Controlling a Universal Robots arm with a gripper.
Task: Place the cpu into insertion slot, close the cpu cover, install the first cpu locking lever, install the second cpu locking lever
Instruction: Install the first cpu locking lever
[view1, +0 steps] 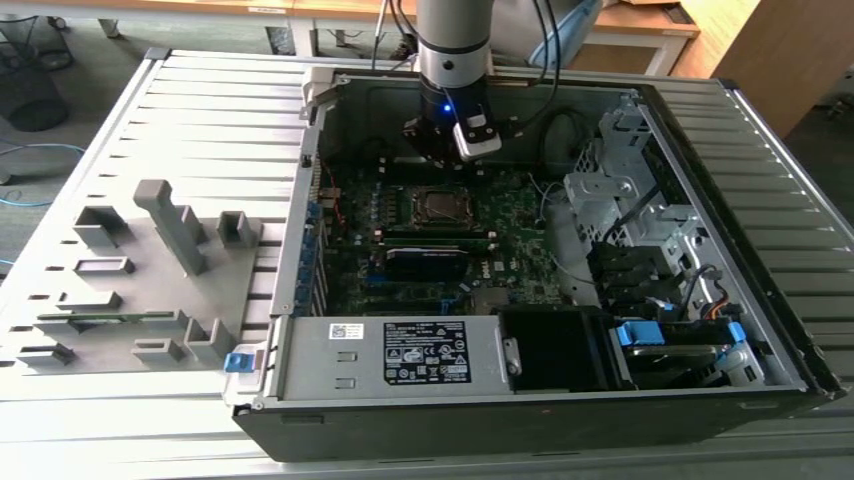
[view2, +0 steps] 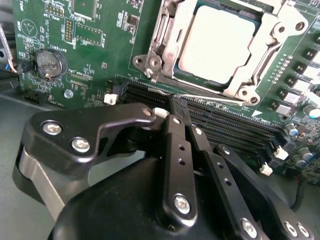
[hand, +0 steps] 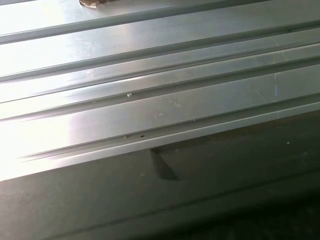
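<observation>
- In the second wrist view the gripper (view2: 172, 116) is nearest the camera, its two black fingers (view2: 179, 150) pressed together with nothing between them, the tips poised over the black memory slots (view2: 225, 125) just beside the socket.
- Past the fingertips a thin bright metal locking lever (view2: 215, 99) runs along the near edge of the socket.
- Beyond it the cpu (view2: 215, 42) lies flat in the insertion slot, its dull silver top showing through the square window of the cpu cover (view2: 260, 55), which is down around the chip.
- On the green motherboard (view2: 100, 55) off to one side sits a round coin battery (view2: 50, 63).
- In the exterior view, near to far: the open computer case (view1: 534, 410) stands on a ribbed metal worktop (view1: 200, 130), with a labelled power supply (view1: 387, 352) at its front edge.
- To the exterior view's left a grey fixture block (view1: 134, 280) rests on the worktop, well apart from the socket.
- Mid-case the cpu (view1: 438, 205) shows in its socket on the board.
- Behind it the gripper (view1: 447, 158) hangs just above the board, beyond the socket, under the arm (view1: 451, 40).
- The first wrist view shows ribbed grey metal (hand: 150, 100).
</observation>
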